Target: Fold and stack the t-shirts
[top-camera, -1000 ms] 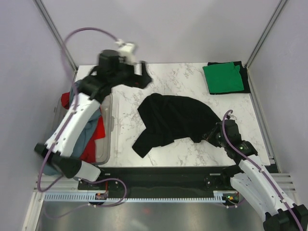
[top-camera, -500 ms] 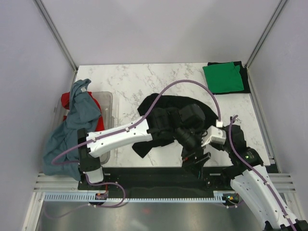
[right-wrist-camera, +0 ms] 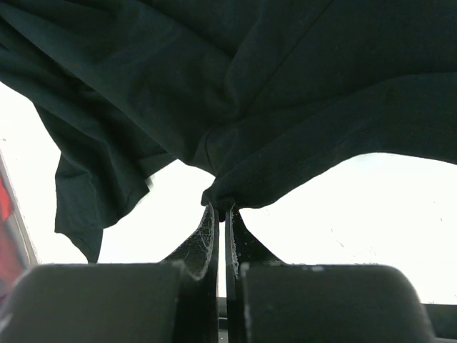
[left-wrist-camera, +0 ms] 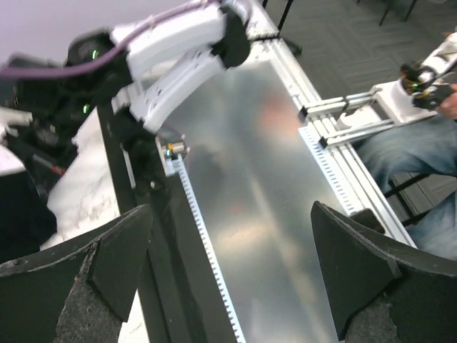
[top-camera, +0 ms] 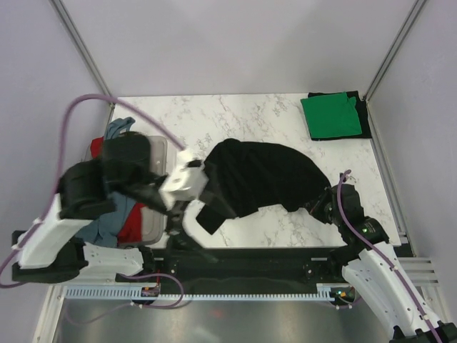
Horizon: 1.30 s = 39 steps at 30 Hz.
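Observation:
A crumpled black t-shirt (top-camera: 264, 175) lies spread on the middle of the marble table. My right gripper (top-camera: 319, 204) is shut on its near right edge; in the right wrist view the fingertips (right-wrist-camera: 223, 209) pinch a fold of the black cloth (right-wrist-camera: 285, 86). A folded green t-shirt (top-camera: 330, 116) rests on a folded black one (top-camera: 363, 118) in the far right corner. Red (top-camera: 132, 227) and grey-blue (top-camera: 118, 132) t-shirts hang in the bin at the left. My left gripper (top-camera: 187, 239) is open and empty at the near edge, its view (left-wrist-camera: 232, 279) facing the metal floor.
The translucent grey bin (top-camera: 161, 184) stands at the table's left edge. The left arm's bulky wrist (top-camera: 107, 179) hangs over it. A black rail (top-camera: 250, 257) runs along the near edge. Grey walls close in the left, right and far sides.
The left arm has swung from over the table's middle to the near edge, still open. The right gripper stays shut on the black t-shirt.

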Motion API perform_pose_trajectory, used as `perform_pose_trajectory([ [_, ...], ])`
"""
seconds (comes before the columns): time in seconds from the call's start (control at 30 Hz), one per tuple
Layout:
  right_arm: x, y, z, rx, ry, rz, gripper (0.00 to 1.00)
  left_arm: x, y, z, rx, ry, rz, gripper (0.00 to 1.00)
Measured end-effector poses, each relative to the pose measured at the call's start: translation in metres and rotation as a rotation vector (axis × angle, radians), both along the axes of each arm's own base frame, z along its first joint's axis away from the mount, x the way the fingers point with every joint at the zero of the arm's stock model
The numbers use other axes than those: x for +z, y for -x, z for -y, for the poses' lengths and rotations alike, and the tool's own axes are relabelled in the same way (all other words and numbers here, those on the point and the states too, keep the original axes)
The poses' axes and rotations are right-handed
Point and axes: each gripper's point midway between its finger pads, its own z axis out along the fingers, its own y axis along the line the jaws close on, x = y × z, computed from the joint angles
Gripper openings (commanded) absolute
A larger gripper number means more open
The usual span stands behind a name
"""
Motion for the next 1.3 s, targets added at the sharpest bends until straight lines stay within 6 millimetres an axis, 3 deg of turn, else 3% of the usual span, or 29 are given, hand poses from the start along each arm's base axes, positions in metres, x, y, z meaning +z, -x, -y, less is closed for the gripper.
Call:
perform_pose_trajectory([
  [0.07,0.001,-0.001,-0.001,-0.002,-0.006,0.000,0.00,0.024,0.016,-0.029,-0.020,0.085,0.029,1.00],
  [0.17,0.003,-0.002,-0.003,-0.006,-0.021,0.008,0.00,0.063,0.018,-0.060,0.059,0.227,0.094,1.00],
  [0.27,0.004,-0.004,-0.006,-0.007,-0.042,0.013,0.00,0.087,-0.002,-0.084,0.251,0.334,0.149,1.00],
  [0.33,0.003,-0.005,-0.008,-0.004,-0.052,0.010,0.00,0.085,-0.026,-0.090,0.401,0.351,0.162,1.00],
  [0.37,0.003,-0.005,-0.008,-0.002,-0.056,0.007,0.00,0.075,-0.041,-0.089,0.486,0.327,0.156,1.00],
  [0.43,0.002,-0.004,-0.010,0.001,-0.060,0.002,0.00,0.042,-0.075,-0.076,0.647,0.236,0.136,1.00],
  [0.47,0.002,-0.004,-0.010,0.004,-0.062,-0.001,0.00,0.010,-0.098,-0.064,0.746,0.142,0.116,1.00],
  [0.53,0.001,-0.003,-0.010,0.007,-0.059,-0.006,0.00,-0.064,-0.132,-0.039,0.886,-0.074,0.082,0.99],
  [0.63,-0.006,0.001,-0.008,0.009,-0.041,-0.039,0.00,-0.195,-0.167,-0.017,1.057,-0.455,0.000,0.96],
  [0.7,-0.012,0.004,-0.005,0.007,-0.021,-0.064,0.00,-0.281,-0.174,-0.031,1.155,-0.697,-0.075,0.93],
  [0.77,-0.014,0.006,-0.003,0.001,-0.010,-0.074,0.00,-0.332,-0.168,-0.062,1.241,-0.838,-0.156,0.91],
  [0.83,-0.014,0.006,-0.002,-0.001,-0.004,-0.073,0.00,-0.357,-0.162,-0.086,1.331,-0.880,-0.245,0.90],
  [0.9,-0.014,0.005,-0.001,-0.003,-0.001,-0.072,0.00,-0.365,-0.157,-0.098,1.397,-0.860,-0.320,0.90],
  [1.03,-0.017,0.005,-0.001,-0.004,0.006,-0.083,0.00,-0.376,-0.149,-0.104,1.469,-0.801,-0.432,0.90],
  [1.3,-0.026,0.004,-0.001,-0.005,0.011,-0.096,0.00,-0.421,-0.146,-0.108,1.538,-0.855,-0.533,0.82],
])
